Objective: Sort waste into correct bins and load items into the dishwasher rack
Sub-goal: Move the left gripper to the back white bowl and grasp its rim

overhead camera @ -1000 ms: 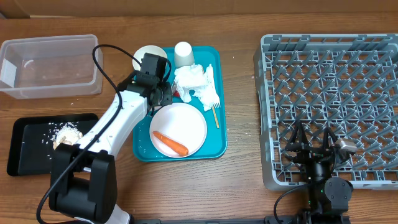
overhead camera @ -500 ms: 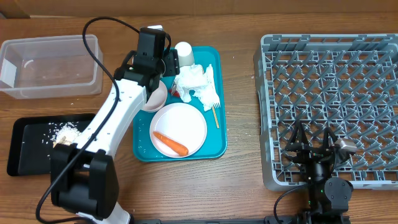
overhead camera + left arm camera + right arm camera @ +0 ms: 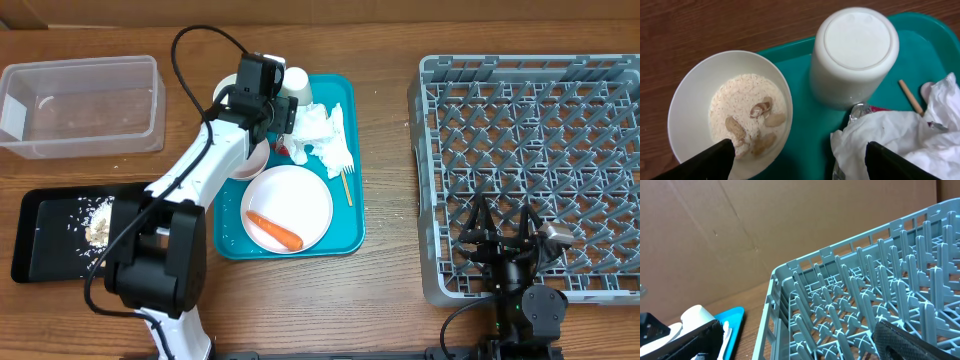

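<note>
Hovering with left tool (image 3: 799, 148) released, empty, above bowl (image 3: 689, 107) of scraps (image 3: 747, 122) and cup (image 3: 855, 50). Hanging with right tool (image 3: 503, 222) released over rack (image 3: 540, 110).

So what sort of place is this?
Likely a lab mock-up of a cafeteria dish return: a teal tray of used dishes, a rack, a tub, all on a table beside cardboard.

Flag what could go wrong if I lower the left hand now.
1. The left hand is open, one finger over the small white bowl of beige food scraps, the other over the crumpled white paper napkin; closing could snag the napkin.
2. The upside-down small white cup stands close beside the bowl and could get knocked.
3. Tilting the bowl would likely spill scraps onto the flat teal tray.
</note>
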You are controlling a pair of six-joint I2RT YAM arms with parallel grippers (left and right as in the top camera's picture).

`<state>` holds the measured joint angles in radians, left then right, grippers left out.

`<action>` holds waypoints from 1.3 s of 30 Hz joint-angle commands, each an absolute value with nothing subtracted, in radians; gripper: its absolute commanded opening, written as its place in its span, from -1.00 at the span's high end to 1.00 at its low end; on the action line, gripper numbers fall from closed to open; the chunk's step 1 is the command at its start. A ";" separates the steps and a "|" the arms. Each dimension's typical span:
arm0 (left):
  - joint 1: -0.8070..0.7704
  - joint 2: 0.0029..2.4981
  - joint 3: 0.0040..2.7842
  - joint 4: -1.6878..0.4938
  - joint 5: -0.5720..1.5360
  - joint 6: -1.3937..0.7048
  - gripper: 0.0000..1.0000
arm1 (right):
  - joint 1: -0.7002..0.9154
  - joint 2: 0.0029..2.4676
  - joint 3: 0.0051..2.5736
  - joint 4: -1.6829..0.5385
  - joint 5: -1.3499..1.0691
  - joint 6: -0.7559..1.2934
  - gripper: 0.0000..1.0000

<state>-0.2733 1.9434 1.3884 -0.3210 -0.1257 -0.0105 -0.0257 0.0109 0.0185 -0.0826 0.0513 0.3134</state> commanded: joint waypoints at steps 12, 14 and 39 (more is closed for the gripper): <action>-0.260 2.051 1.405 -0.235 -0.218 0.089 -0.64 | -0.028 0.003 0.008 -0.078 0.051 0.307 -1.00; -0.260 2.051 1.406 -0.227 -0.212 0.058 -0.60 | -0.028 0.003 0.008 -0.078 0.051 0.307 -1.00; -0.179 2.087 1.605 -0.484 -0.084 -0.023 -0.48 | -0.028 0.003 0.008 -0.078 0.051 0.307 -1.00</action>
